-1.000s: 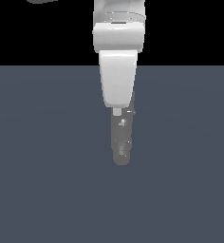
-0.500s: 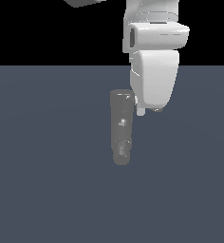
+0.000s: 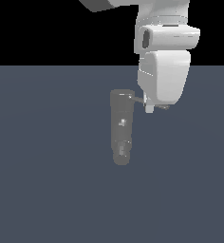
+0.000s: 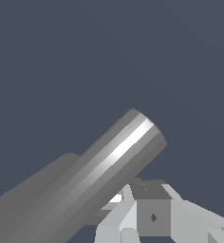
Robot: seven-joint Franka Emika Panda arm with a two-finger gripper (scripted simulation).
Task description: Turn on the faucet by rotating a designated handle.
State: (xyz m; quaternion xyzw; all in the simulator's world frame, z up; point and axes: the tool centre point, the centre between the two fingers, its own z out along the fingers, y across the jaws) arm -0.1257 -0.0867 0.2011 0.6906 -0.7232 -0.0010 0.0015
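Exterior view is showing the faucet (image 3: 121, 127) standing about mid-frame on the plain slate-blue floor (image 3: 42, 180), long axis running up-down in the picture, flat round top uppermost, rounded end toward the bottom. The handle (image 3: 138, 99) is jutting sideways from the top of the body toward the exterior view's right, roughly level, its far end disappearing under the white hand of the Panda arm (image 3: 163, 76). I am placing the gripper (image 3: 154, 108) right at that outer end; contact looks likely but I cannot confirm it, since the arm's housing is hiding the fingertips. In the wrist view a thick grey cylinder (image 4: 92, 182), which I take for the faucet handle, is crossing the frame on a diagonal with a bright glint along it, and one finger (image 4: 152, 216) is sitting just beside it. Whether the jaws are open or closed, I cannot tell. My judgement: the approach is done, and the rotation itself is well underway.
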